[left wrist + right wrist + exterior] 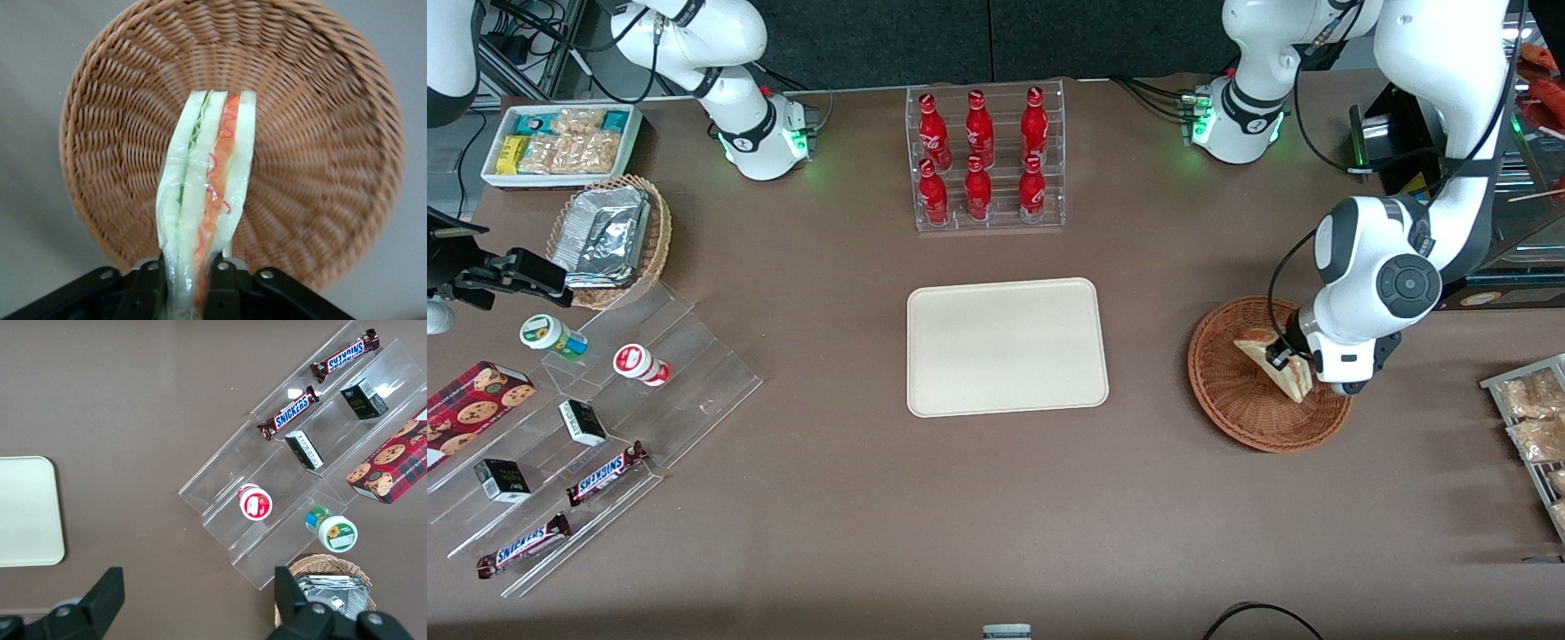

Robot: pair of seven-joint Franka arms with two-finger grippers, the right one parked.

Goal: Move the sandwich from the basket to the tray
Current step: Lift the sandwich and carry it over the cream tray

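The sandwich (1279,364) is a wrapped wedge of pale bread with red and green filling, held a little above the reddish-brown wicker basket (1227,382). My left gripper (1291,363) is shut on one end of it, over the basket toward the working arm's end of the table. In the left wrist view the sandwich (208,180) stands out from between the two black fingers (150,287), with the basket (320,133) beneath it. The cream tray (1007,346) lies bare at the table's middle, apart from the basket.
A clear rack of red bottles (983,160) stands farther from the front camera than the tray. Clear stepped shelves with snack bars and cups (587,418), a tan basket of foil packets (609,240) and a white bin (560,142) lie toward the parked arm's end. A rack of bagged snacks (1534,427) sits at the working arm's end.
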